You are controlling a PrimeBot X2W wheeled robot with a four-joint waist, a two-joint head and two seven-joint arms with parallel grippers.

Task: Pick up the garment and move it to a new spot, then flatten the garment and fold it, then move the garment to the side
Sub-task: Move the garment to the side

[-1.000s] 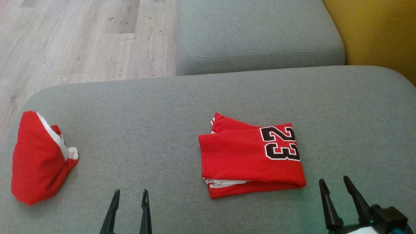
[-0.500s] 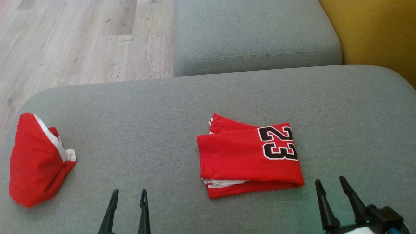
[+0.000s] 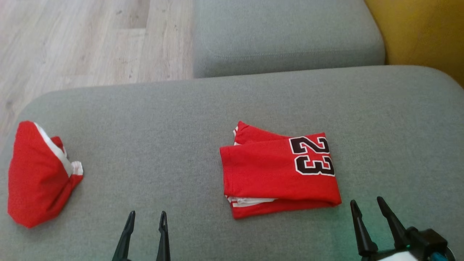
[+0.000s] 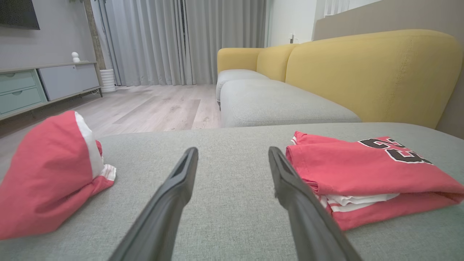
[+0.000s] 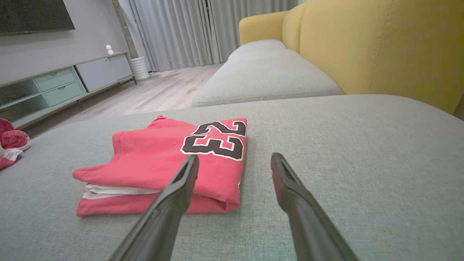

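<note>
Grey sofa cushion (image 3: 152, 127) carries the folded garment (image 3: 275, 174) mid-surface, long axis running left-right. Its right end lies just beyond the right fingers (image 3: 359, 230) (the nearer arm); the left fingers (image 3: 163, 235) sit off to its left. Both pairs gape wide, holding nothing.

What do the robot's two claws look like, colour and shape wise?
The left claw and the right claw each have two long, slim fingers in matte dark grey to black, tapering to pointed tips. Behind the right claw sits a blocky black housing, with a small teal part and a pale casing beneath it.
</note>
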